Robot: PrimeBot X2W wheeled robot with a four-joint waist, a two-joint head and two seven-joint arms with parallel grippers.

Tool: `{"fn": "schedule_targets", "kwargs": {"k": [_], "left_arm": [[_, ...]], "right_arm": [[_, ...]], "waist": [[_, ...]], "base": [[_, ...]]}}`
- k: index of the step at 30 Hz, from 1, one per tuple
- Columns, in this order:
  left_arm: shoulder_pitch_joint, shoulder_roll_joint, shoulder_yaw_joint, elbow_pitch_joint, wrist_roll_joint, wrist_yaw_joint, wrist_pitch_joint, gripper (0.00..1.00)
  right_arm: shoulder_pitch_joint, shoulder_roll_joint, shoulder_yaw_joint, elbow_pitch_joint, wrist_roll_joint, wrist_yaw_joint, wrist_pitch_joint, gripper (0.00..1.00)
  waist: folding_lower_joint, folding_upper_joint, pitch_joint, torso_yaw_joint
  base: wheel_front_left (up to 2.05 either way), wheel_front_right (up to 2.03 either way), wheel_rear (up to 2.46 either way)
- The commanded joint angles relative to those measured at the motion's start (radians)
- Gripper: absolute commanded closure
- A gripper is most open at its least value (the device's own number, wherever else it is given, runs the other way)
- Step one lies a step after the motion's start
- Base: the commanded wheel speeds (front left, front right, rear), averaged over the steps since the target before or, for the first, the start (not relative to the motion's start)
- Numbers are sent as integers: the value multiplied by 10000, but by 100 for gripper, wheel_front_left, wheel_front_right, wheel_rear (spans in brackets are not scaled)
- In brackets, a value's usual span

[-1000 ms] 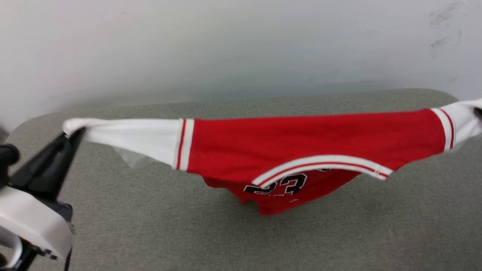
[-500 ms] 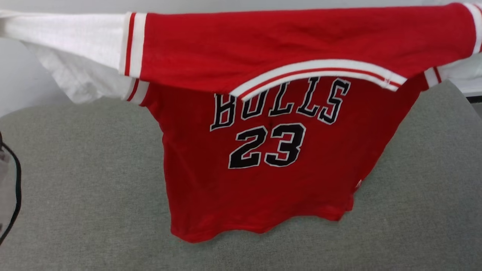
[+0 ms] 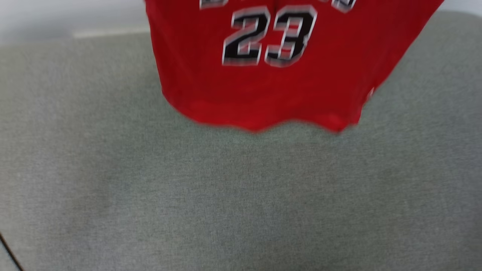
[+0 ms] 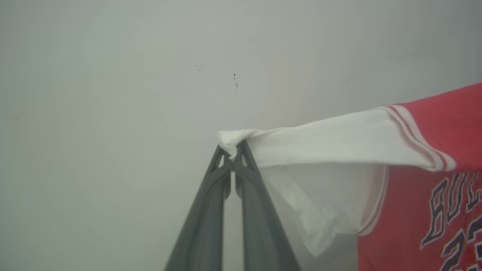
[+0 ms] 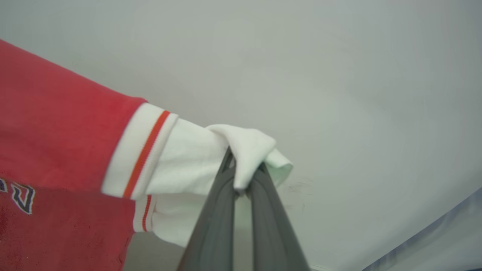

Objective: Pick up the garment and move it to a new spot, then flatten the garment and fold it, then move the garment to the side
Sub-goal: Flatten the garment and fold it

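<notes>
The garment (image 3: 271,86), a red jersey with a dark white-outlined "23", hangs in the air above the grey cushioned surface (image 3: 241,195); its hem dangles free at the top of the head view. In the left wrist view my left gripper (image 4: 234,152) is shut on the tip of one white sleeve of the garment (image 4: 339,143). In the right wrist view my right gripper (image 5: 241,177) is shut on the bunched end of the other white sleeve of the garment (image 5: 188,158). The shirt stretches between the two grips, print side facing me.
A pale wall (image 4: 150,75) stands behind the grey surface. The wall (image 5: 339,94) has faint scuff marks. A thin dark cable (image 3: 9,252) crosses the lower left corner of the head view.
The garment has risen from sagging low over the surface to hanging high and spread out. The head view has shifted too, so the collar and both sleeves have passed beyond its top edge.
</notes>
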Motion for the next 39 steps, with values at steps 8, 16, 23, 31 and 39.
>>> {"fn": "schedule_targets", "kwargs": {"k": [8,16,23,31,39], "left_arm": [[-3254,-218,-930,2394,911,-114,-1095,100],[-5989,-760,-1428,4979,1650,-44,-2573,100],[-6153,-1120,-1785,6646,1626,-147,-3601,100],[-3821,-1651,-2347,7504,1421,-229,-4776,100],[-431,-1818,-2642,7682,1175,-180,-5363,100]], "right_arm": [[-2600,451,446,1814,-644,-12,-1431,100],[-4580,1143,624,3825,-1678,-13,-3083,100],[-4794,1540,1021,5138,-2049,-13,-4129,100],[-3032,1785,1635,6277,-1800,-13,-4847,100],[-427,2064,2660,7193,-1501,-12,-4801,100]], "waist": [[-1,0,2143,204],[-1,0,3129,481],[-1,0,3452,731],[-1,0,2837,857],[-1,0,1292,751]], "base": [[0,0,0],[0,0,0],[0,0,0],[0,0,0],[0,0,0]]}}
